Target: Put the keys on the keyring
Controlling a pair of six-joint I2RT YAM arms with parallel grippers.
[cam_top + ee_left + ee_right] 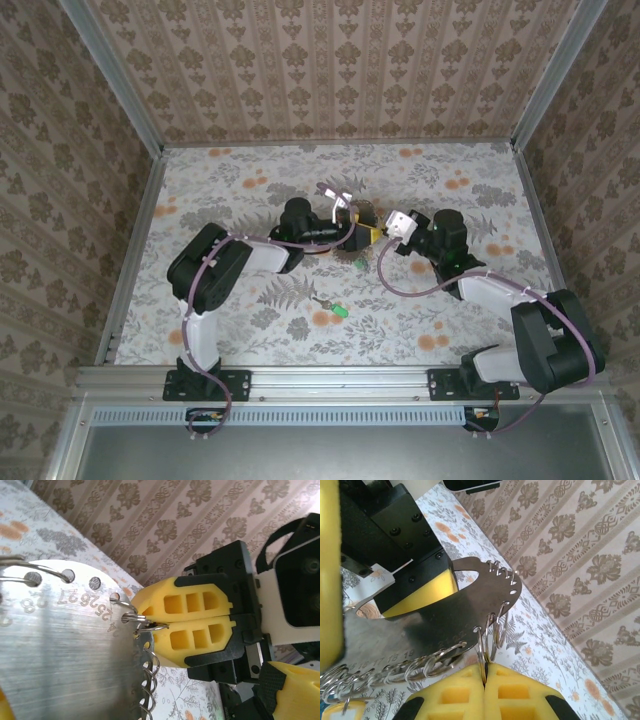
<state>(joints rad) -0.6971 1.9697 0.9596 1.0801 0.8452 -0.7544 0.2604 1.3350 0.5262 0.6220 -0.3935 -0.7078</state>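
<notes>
The keyring (65, 650), a flat metal disc edged with small wire rings (492, 630), hangs above the counter (250, 180) between the two hands. The right hand (152, 625) is clamped shut on one ring at the disc's rim, probably to steady it for threading. The left hand (340, 200) stands wide open about the disc, gripping nothing. A green key (340, 312) lies on the counter nearer the arm bases, well apart from the keyring and not yet on it.

Stamped numerals 25, 26, 27, 28 by the rim holes of the metal plate (65, 655); fainter 17, 18, 19.
</notes>
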